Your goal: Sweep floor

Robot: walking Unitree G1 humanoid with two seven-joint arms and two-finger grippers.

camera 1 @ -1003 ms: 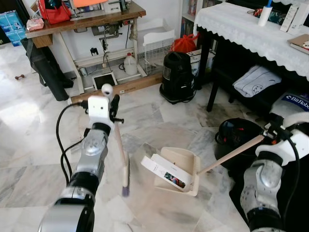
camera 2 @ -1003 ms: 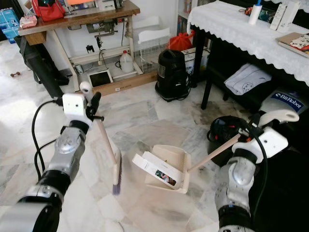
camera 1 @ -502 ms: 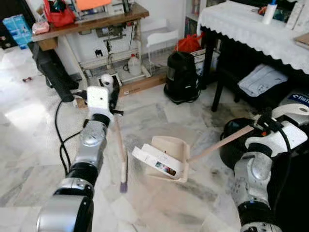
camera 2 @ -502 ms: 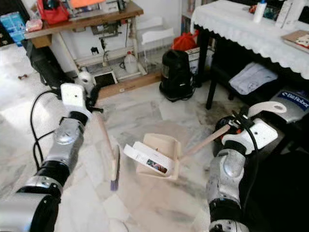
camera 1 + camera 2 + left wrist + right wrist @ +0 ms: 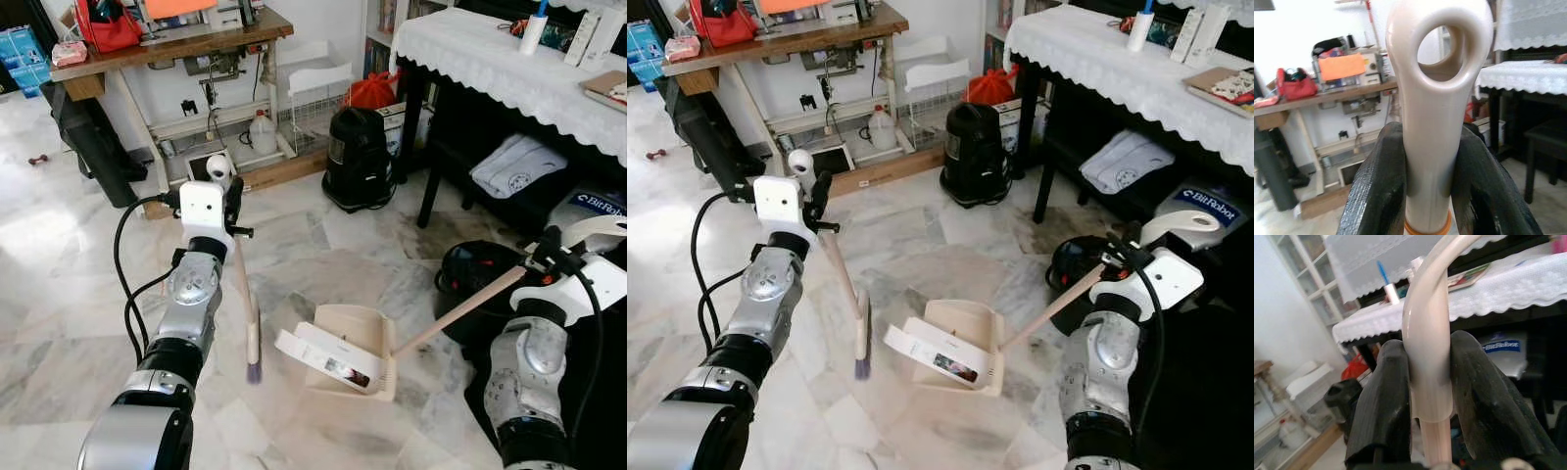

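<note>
Broom [image 5: 249,323] hangs below left gripper [image 5: 1426,161], fingers clamped on its looped handle, bristles near marble floor [image 5: 59,294]. Dustpan [image 5: 348,352] sits low and inward of right gripper [image 5: 1427,382], which grips its long handle; white box [image 5: 318,354] lies in it.

Left arm: extended forward on the robot's left, forearm raised. The left hand [image 5: 233,217] is clamped, both black fingers [image 5: 1376,196] pressed against the sides of a pale handle. Right arm: bent at the elbow on the robot's right, wrist up. The right hand [image 5: 545,257] is clamped likewise, fingers [image 5: 1383,406] squeezing a pale handle between them.
</note>
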